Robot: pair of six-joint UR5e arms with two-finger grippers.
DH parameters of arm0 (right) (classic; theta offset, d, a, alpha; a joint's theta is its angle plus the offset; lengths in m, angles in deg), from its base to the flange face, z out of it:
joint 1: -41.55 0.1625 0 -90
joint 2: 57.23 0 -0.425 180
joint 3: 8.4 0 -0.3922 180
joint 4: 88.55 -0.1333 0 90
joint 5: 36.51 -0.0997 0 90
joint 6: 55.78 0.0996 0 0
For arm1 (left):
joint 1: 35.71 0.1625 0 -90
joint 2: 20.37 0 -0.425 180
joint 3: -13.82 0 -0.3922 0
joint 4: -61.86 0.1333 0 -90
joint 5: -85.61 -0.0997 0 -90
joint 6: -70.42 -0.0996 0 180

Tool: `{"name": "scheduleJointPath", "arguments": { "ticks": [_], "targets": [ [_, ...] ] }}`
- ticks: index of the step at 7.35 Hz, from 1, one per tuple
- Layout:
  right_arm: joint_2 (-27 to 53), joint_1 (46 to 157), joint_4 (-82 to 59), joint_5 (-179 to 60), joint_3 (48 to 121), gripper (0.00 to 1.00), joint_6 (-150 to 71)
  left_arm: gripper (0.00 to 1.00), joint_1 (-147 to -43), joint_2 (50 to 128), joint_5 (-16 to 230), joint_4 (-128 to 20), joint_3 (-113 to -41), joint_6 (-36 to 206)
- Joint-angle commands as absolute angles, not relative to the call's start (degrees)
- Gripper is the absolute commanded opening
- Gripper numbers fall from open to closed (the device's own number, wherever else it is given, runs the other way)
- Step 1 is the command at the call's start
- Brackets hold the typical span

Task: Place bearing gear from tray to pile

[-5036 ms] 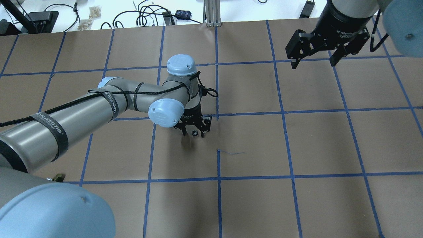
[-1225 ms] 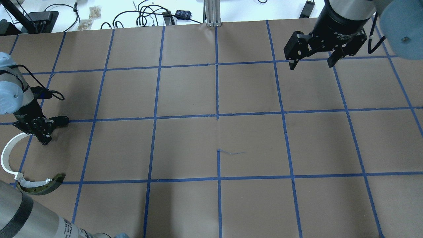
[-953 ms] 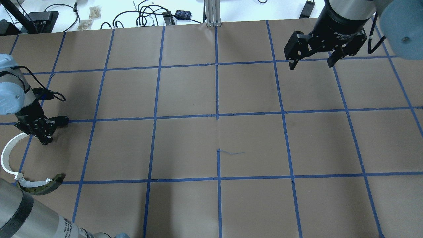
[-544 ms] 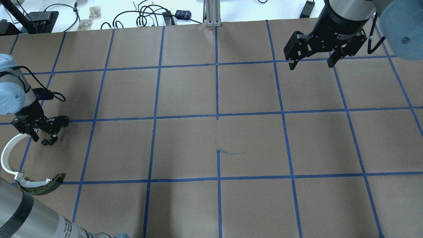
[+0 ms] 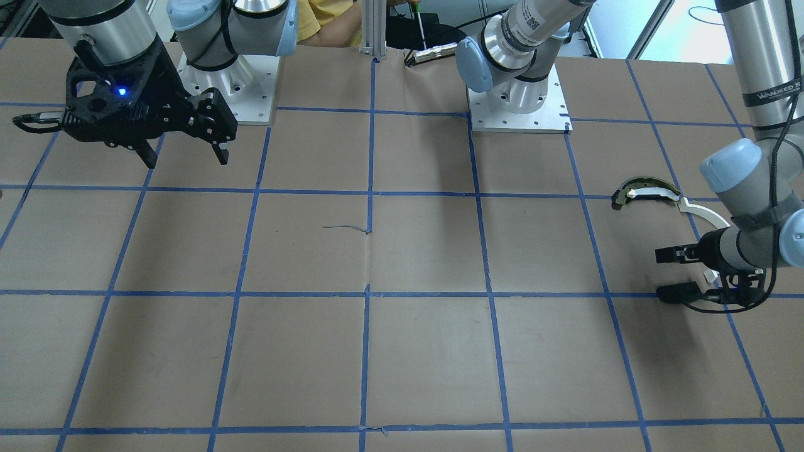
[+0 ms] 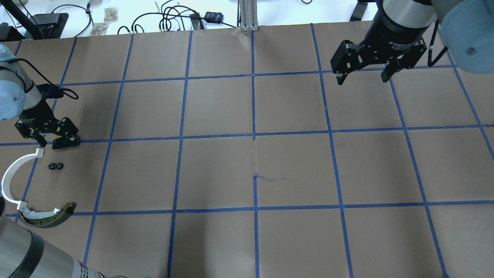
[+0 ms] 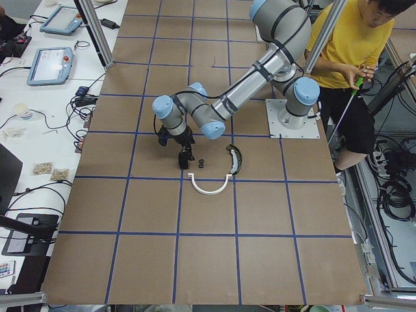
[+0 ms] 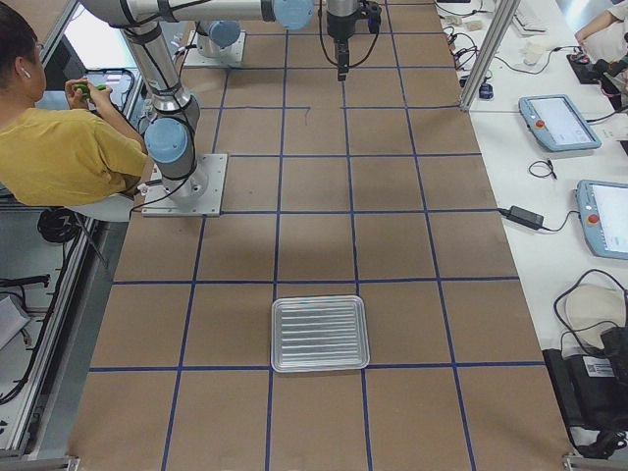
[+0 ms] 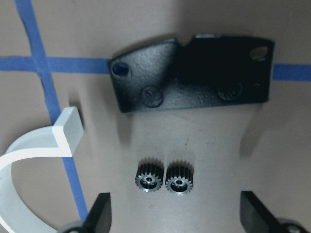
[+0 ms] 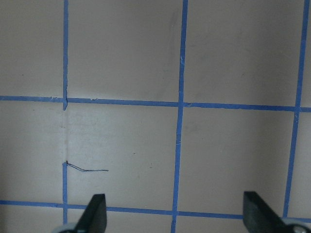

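Note:
The bearing gear [image 6: 55, 166], two tiny black toothed rings side by side, lies on the brown paper at the far left. It also shows in the left wrist view [image 9: 164, 177]. Around it is the pile: a white arc strip [image 6: 9, 177], a dark curved piece with a yellowish edge [image 6: 50, 219] and a flat black plate [image 9: 194, 73]. My left gripper [image 6: 50, 139] is open and empty, raised just above the gear, whose rings lie between its fingertips [image 9: 99, 213]. My right gripper [image 6: 362, 79] is open and empty at the far right. The silver tray [image 8: 277, 334] shows only in the exterior right view.
A person in a yellow shirt [image 7: 351, 45] stands beside the robot bases. Cables and small boxes [image 6: 173, 17] lie beyond the far edge of the paper. Blue tape lines grid the brown paper.
The left gripper carried the gear from the table's middle to the pile, opened there, let the gear go and lifted away from it. The right arm has barely moved.

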State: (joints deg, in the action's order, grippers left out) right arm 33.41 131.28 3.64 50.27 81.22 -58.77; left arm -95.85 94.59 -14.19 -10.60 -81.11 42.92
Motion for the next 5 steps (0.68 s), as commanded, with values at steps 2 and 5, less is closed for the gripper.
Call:
{"name": "scheduleJointPath", "arguments": {
  "ticks": [2, 5],
  "targets": [
    [33.5, 131.3, 3.6, 50.2, 81.2, 1.0, -58.8, 1.0, -105.5, 86.4, -7.5, -17.8, -74.5, 45.9],
    [33.4, 131.3, 3.6, 50.2, 81.2, 1.0, -58.9, 1.0, -112.6, 75.9, -7.3, -23.3, -73.9, 54.7]
  ]
}}
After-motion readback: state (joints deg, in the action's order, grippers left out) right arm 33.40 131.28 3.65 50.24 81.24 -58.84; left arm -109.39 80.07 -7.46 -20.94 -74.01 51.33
